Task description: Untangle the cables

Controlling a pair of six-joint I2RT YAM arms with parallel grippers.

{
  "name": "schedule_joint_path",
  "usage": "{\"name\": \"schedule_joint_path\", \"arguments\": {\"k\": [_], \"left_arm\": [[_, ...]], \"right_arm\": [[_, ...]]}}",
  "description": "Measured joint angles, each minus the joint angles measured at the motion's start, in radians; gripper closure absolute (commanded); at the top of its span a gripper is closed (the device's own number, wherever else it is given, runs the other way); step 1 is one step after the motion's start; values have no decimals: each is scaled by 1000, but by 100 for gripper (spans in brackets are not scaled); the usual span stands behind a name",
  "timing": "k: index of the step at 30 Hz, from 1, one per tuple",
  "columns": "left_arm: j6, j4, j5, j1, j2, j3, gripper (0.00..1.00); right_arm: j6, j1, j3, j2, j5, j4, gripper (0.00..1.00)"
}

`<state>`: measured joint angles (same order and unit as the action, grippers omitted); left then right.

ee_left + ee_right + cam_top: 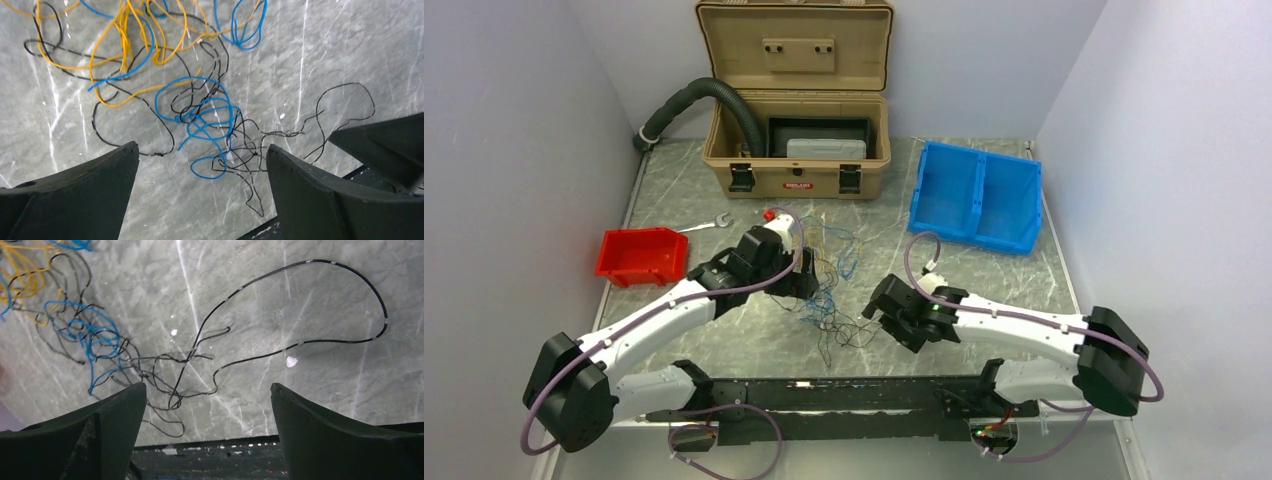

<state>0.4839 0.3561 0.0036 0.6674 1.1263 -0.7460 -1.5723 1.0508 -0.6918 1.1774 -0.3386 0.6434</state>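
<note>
Both tools gape wide, holding nothing. The cables (829, 290) lie in a loose snarl on the counter (724, 340) between them. The left tool (202, 150) hangs right over the blue-and-black knot (205, 120), and the right tool (207, 387) over a stray black loop (320, 261) at the snarl's edge. Best, I'd say, to pinch that outlying strand low and draw it slowly sideways while the other tool pins the heap.

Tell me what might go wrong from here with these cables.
1. The cables are hair-thin and flat on the table; the open jaws may close on nothing.
2. Blue, yellow and black strands cross in one clump; pulling several together might tighten it.
3. The long black loop lies by the right jaws and may drag along.
</note>
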Motion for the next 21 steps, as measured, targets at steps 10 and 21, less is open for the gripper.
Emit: {"name": "schedule_joint_path", "arguments": {"k": [10, 21], "left_arm": [[19, -23, 19, 21, 0, 35, 1], [30, -28, 26, 22, 0, 39, 1]], "right_arm": [[-171, -45, 103, 55, 29, -119, 10], [-172, -152, 88, 141, 72, -227, 48]]}}
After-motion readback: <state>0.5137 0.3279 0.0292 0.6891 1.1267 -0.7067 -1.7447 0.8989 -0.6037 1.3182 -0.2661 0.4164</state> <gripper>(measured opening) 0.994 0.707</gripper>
